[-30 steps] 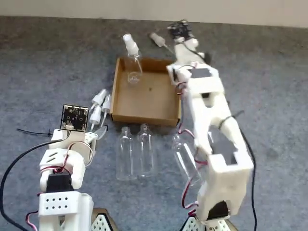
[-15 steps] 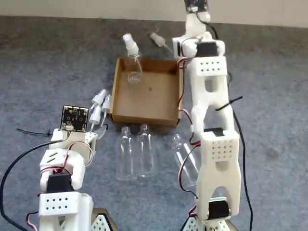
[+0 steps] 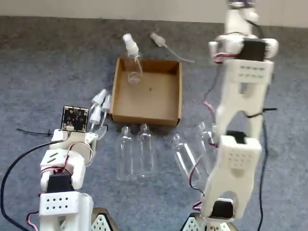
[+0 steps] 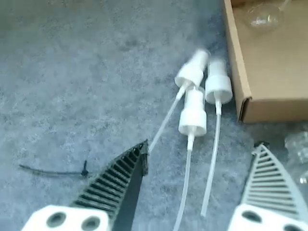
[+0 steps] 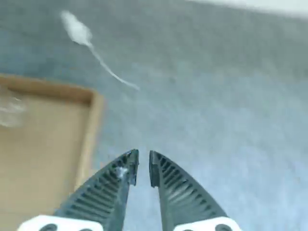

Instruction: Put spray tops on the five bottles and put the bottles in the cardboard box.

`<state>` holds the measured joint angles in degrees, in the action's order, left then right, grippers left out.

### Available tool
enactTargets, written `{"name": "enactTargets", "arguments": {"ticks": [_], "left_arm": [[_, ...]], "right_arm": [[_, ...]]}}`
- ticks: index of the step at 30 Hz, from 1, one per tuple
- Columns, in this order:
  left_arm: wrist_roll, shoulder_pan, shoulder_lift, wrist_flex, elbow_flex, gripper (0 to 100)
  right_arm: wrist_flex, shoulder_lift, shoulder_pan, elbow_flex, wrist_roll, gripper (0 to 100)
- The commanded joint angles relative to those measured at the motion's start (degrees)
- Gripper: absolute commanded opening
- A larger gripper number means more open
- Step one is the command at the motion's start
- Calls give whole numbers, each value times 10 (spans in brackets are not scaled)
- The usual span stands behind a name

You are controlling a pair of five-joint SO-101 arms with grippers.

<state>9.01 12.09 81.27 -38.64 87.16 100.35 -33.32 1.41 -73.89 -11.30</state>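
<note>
Left hand (image 4: 202,146) released; right hand (image 5: 142,165) clenched.
Three spray tops (image 4: 192,115) lie at the cardboard box's (image 3: 144,117) 9 o'clock, just ahead of the left hand.

The left arm (image 3: 62,166) sits folded low and short, its wrist camera board (image 3: 75,118) just behind the fingers. The left gripper (image 4: 202,149) is spread wide: the dark ribbed finger (image 4: 120,183) and the pale ribbed finger (image 4: 269,183) stand well apart. The right arm (image 3: 240,96) is stretched out long, nearly straight. On the right gripper (image 5: 143,163) the two dark ribbed tips almost meet, with a thin slit between them.
</note>
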Motion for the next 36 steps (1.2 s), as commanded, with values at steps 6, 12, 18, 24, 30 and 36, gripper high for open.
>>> {"name": "enactTargets", "arguments": {"ticks": [6, 12, 18, 24, 30, 36], "left_arm": [[4, 7, 8, -47, 31, 309], [4, 7, 6, -48, 108, 309], [4, 7, 8, -49, 105, 309], [4, 8, 7, -50, 105, 309], [4, 7, 7, -50, 105, 309], [4, 7, 7, -50, 105, 309]], "right_arm": [[-63, 608, -1, 763, -48, 4], [-211, 972, -5, 1211, -50, 4], [-310, 1191, -6, 1519, -49, 4], [-356, 1342, -7, 1664, -51, 4], [-357, 1380, -5, 1738, -53, 4], [-331, 1385, 7, 1764, -53, 4]]}}
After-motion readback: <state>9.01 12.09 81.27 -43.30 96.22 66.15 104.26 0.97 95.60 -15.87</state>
